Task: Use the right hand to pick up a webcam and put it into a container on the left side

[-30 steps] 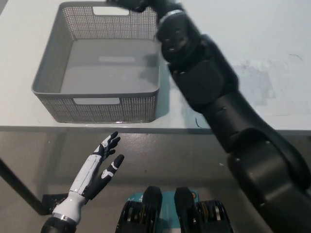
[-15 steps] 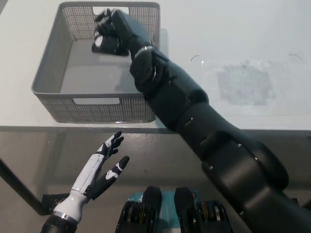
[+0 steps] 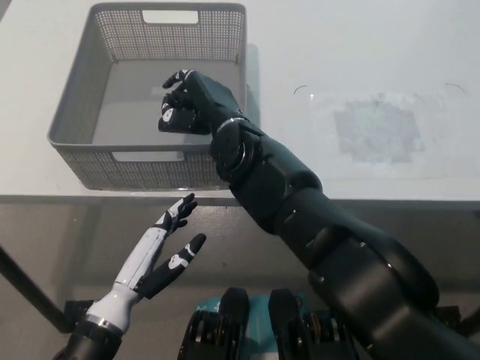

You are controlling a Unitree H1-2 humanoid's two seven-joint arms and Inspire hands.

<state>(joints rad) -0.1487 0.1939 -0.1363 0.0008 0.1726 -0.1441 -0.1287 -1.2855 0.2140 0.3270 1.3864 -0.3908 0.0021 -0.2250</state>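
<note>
White left hand (image 3: 154,251) idles low at left, below the table edge, fingers spread, holding nothing. Over the grey basket (image 3: 79,101), the black right hand (image 3: 191,105) is curled round the webcam (image 3: 171,116), only partly visible. Likely light, rigid, slick plastic; grip its body, not the lens.

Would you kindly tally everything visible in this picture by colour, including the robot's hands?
Grey: 1, the grey perforated plastic basket.
Black: 2, the black right hand and the small black webcam it grips over the basket.
White: 2, the open white left hand below the table edge, and the white table.
Total: 5.
</note>
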